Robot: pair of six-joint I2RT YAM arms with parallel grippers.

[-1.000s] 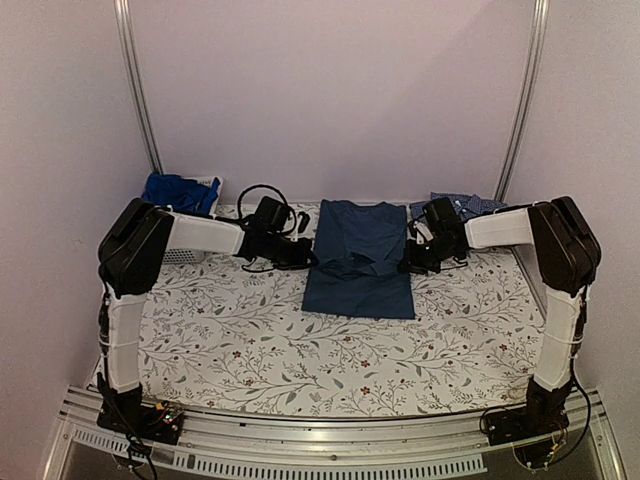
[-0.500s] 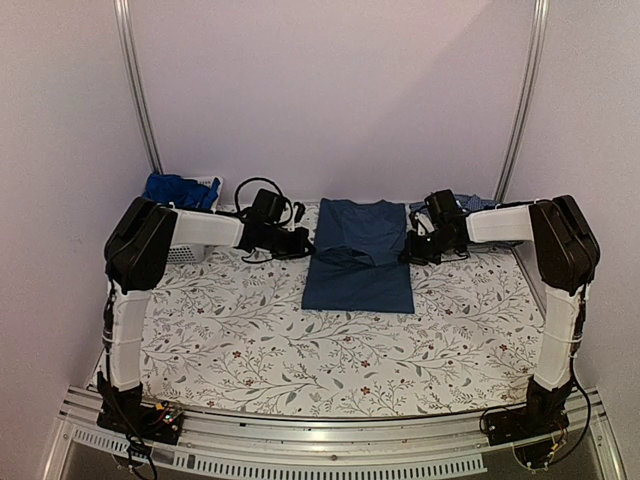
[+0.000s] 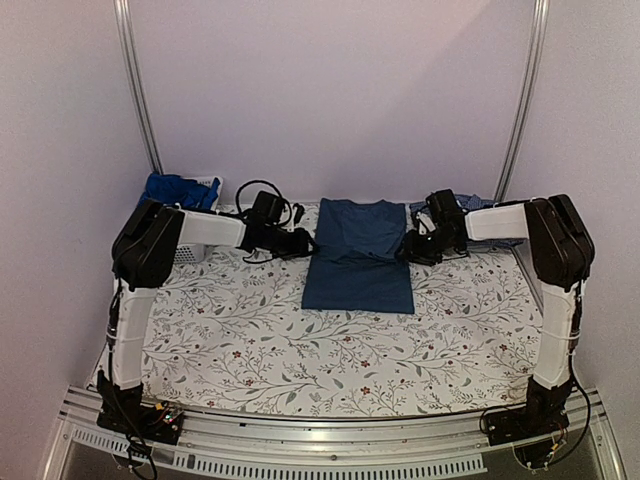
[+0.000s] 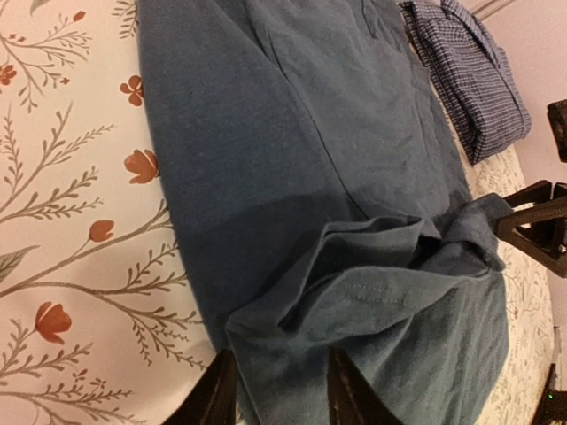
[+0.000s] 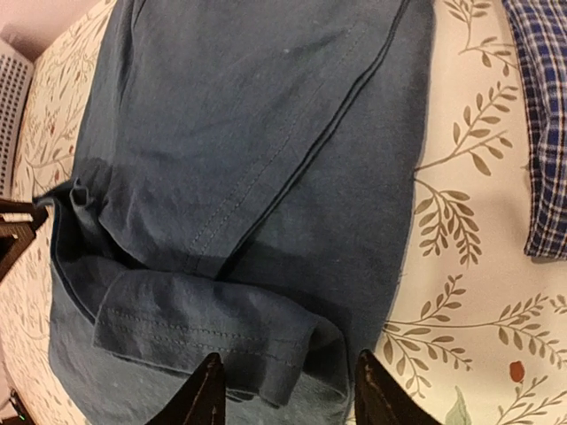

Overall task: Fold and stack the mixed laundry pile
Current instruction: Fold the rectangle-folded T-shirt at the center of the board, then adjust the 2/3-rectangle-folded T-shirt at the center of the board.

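You have two arms at work here, and both reach to the one navy T-shirt [image 3: 358, 265], which lies flat on the desk [image 3: 250, 340] directly between the two pairs of fingers, with its collar to the far side. The left fingers [image 4: 341, 394] stand narrowly apart, not closed. The edge of the T-shirt and its bottom hem, folded up to the middle, lie just in front of their tips and in the gap between them. The right fingers [image 5: 208, 398] stand somewhat wider apart. The other end of the same stitched hem lies between them on the cloth. Neither pair pinches the fabric, but I cannot tell if the tips touch it. From the left wrist you see the right fingers across the T-shirt, at its opposite edge. One checked shirt [image 3: 465, 205], blue with small squares, lies folded just beyond the right fingers, on their outer side and apart from the T-shirt. One royal-blue garment [image 3: 178, 190] lies crumpled well behind the left fingers, in the far left corner, in the one white mesh basket [image 5: 13, 84]. The desk wears a white covering printed with grey-green twigs and small red flowers. Pale lilac walls [image 3: 330, 90] close the space on three sides. Two metal poles [image 3: 135, 80] rise in the far corners. One aluminium rail [image 3: 330, 440] runs along the near edge and carries both arm bases.
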